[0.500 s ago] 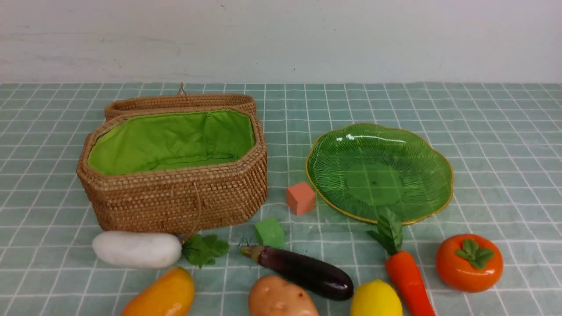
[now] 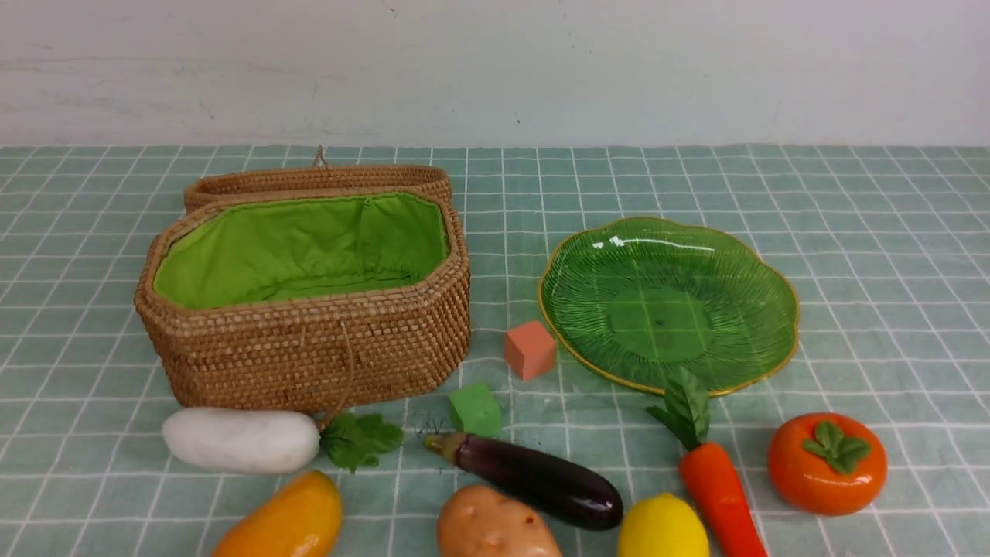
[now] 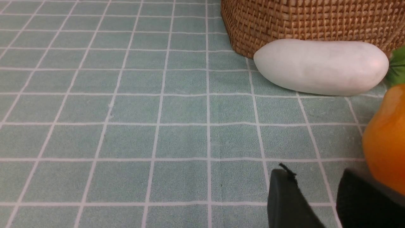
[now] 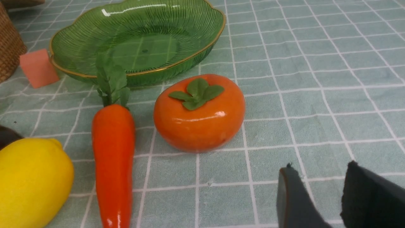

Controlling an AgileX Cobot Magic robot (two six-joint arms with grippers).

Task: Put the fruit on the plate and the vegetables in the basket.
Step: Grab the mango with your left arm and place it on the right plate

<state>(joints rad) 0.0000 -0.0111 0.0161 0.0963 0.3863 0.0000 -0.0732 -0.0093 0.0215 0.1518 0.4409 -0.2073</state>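
The wicker basket stands open at the left, its green lining bare. To its right the green plate holds nothing. Along the near edge lie the radish, mango, potato, eggplant, lemon, carrot and persimmon. My left gripper is open over bare cloth, with the mango just beside one finger and the radish farther off. My right gripper is open and holds nothing, a short way from the persimmon.
A salmon-pink cube sits between basket and plate. A small green cube lies just behind the eggplant's stem. The basket's lid hangs open behind it. A white wall closes off the back of the checked cloth.
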